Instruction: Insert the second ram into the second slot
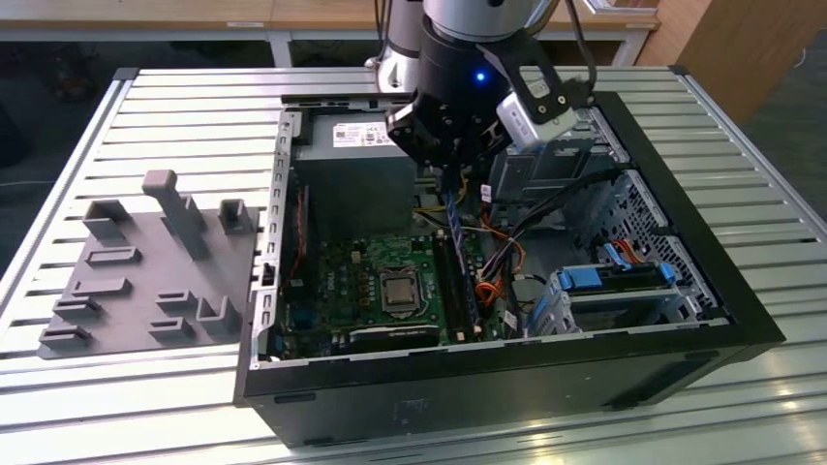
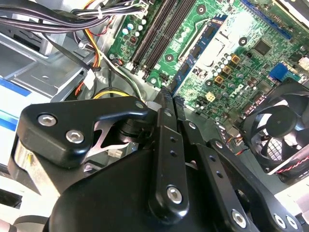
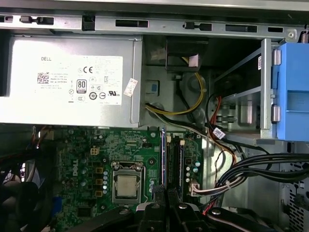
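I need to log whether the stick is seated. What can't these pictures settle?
1. Exterior view: the lower edge of the memory stick, too small and dark to show whether it is seated.
2. First wrist view: the stick's flat faces, since it is seen edge-on; the gripper covers its held end.
3. Second wrist view: the stick's held end, covered by the fingers.

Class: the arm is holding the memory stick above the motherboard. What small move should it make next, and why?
Probably a slight sideways shift before lowering. The jaws of the gripper are shut on the second ram, which sits above the motherboard, parallel to the memory slots but seemingly offset toward the processor socket, so it likely isn't over its slot yet.
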Action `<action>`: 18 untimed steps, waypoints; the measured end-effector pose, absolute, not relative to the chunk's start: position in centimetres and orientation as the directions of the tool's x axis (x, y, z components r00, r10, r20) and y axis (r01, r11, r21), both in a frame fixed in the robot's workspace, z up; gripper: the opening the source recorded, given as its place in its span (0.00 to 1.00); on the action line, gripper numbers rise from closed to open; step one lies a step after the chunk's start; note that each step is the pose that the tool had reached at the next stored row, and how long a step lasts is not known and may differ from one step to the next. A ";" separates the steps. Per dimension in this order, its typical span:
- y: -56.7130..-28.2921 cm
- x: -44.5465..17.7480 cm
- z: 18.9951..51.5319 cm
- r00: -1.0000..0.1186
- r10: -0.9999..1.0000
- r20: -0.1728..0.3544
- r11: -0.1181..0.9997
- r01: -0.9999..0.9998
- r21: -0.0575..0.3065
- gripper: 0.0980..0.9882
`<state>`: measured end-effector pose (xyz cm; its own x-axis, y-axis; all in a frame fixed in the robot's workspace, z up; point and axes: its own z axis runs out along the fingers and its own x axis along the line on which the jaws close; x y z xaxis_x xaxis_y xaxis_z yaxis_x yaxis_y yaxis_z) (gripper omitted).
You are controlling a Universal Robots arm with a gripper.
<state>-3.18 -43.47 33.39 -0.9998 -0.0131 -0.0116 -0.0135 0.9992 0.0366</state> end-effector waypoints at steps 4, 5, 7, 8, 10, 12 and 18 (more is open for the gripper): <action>-43.5 -3.2 33.3 -1.000 -0.013 -0.012 0.999 -0.014 0.036 0.04; -43.5 -3.2 33.3 -1.000 -0.013 -0.012 0.999 -0.014 0.036 0.04; -43.5 -3.2 33.2 -1.000 -0.013 -0.012 0.999 -0.013 0.037 0.04; -43.5 -3.2 33.2 -1.000 -0.013 -0.012 0.999 -0.013 0.037 0.04; -43.5 -3.2 33.1 -1.000 -0.013 -0.012 0.999 -0.013 0.037 0.04; -43.5 -3.2 33.0 -1.000 -0.013 -0.012 0.999 -0.013 0.037 0.04; -43.5 -3.2 32.9 -1.000 -0.013 -0.012 0.999 -0.013 0.037 0.04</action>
